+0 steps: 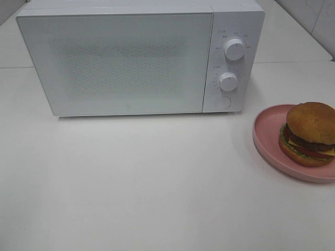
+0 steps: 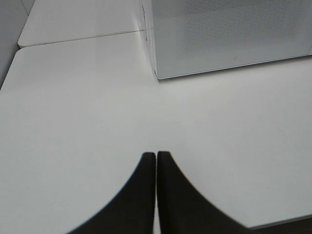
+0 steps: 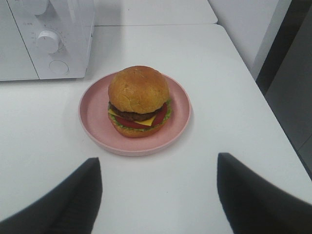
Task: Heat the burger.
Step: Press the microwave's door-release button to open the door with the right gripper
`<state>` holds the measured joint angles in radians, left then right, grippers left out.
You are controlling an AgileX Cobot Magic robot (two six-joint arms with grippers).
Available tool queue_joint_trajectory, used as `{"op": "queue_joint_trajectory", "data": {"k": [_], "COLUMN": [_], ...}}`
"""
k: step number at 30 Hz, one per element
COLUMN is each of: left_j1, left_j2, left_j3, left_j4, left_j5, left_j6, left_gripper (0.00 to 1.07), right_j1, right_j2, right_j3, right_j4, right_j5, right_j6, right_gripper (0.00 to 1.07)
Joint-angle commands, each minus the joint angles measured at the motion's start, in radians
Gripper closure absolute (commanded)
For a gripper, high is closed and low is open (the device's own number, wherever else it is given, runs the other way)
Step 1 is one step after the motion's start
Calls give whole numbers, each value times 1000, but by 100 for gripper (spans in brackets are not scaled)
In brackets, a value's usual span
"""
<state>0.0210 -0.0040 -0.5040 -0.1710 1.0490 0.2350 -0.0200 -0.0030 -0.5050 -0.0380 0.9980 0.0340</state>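
The burger (image 1: 310, 133) (image 3: 139, 101), with golden-brown bun, dark patty, cheese, tomato and lettuce, sits on a round pink plate (image 1: 267, 135) (image 3: 92, 112) at the right edge of the exterior high view. A white microwave (image 1: 120, 57) (image 3: 44, 34) (image 2: 229, 34) stands at the back with its door closed. My right gripper (image 3: 158, 168) is open, its black fingers (image 3: 73, 200) wide apart, a short way before the plate and holding nothing. My left gripper (image 2: 156, 155) is shut and empty above bare table, some way from the microwave's front left corner. Neither arm appears in the exterior high view.
The microwave has two round knobs (image 1: 235, 49) (image 1: 227, 81) and a round button (image 1: 223, 102) on its right panel. The white table (image 1: 157, 183) has its right edge (image 3: 253, 78) close to the plate, with a dark gap beyond.
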Motion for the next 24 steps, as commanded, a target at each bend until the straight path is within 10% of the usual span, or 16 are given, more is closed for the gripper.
{"op": "queue_joint_trajectory", "data": {"k": [1, 24], "left_j1": [2, 2], "left_j2": [-19, -19], "left_j3": [0, 0], "left_j4": [-1, -1], "left_j5": [-6, -6], "left_j6": [3, 3], "left_gripper": [106, 106], "right_j1": [-4, -4], "right_j2": [-31, -31], "right_j3": [-1, -1], "right_j4": [-1, -1], "right_j5": [-8, -8], "right_j6": [-8, -8], "right_gripper": [46, 46]}}
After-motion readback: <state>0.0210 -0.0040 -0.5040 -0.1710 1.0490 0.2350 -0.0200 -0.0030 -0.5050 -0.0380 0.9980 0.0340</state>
